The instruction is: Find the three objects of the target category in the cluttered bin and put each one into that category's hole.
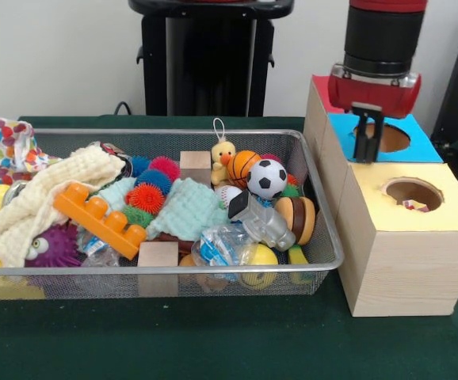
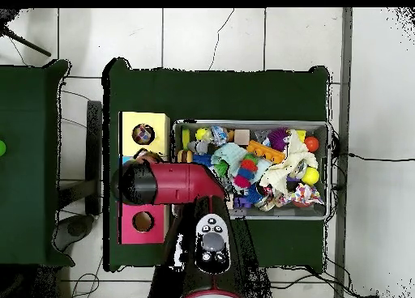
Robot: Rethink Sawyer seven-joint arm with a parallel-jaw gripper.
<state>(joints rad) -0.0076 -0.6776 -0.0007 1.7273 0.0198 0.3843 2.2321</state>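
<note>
My gripper [image 1: 366, 152] hangs over the round hole of the blue-topped box [image 1: 419, 146], with its tip at the hole's left edge. In the overhead view the arm's black and red head [image 2: 144, 184] covers that box and the gripper. A yellow-topped box [image 1: 443, 207] [image 2: 144, 134] stands nearer, and something small and red-white shows inside its hole [image 1: 413, 192]. A pink-topped box [image 2: 143, 222] stands on the far side. The wire bin [image 1: 158, 271] [image 2: 327, 169] holds a soccer ball [image 1: 267, 178], a basketball [image 1: 242, 166], a baseball [image 1: 229, 195] and a yellow ball [image 1: 259, 257].
Also in the bin are an orange toy brick [image 1: 98, 218], a cream cloth [image 1: 43, 198], a mint cloth [image 1: 185, 210], spiky balls [image 1: 146, 198], a duck [image 1: 223, 154], wooden blocks [image 1: 158, 255] and a toy burger [image 1: 296, 218]. Green cloth covers the table [image 1: 213, 332].
</note>
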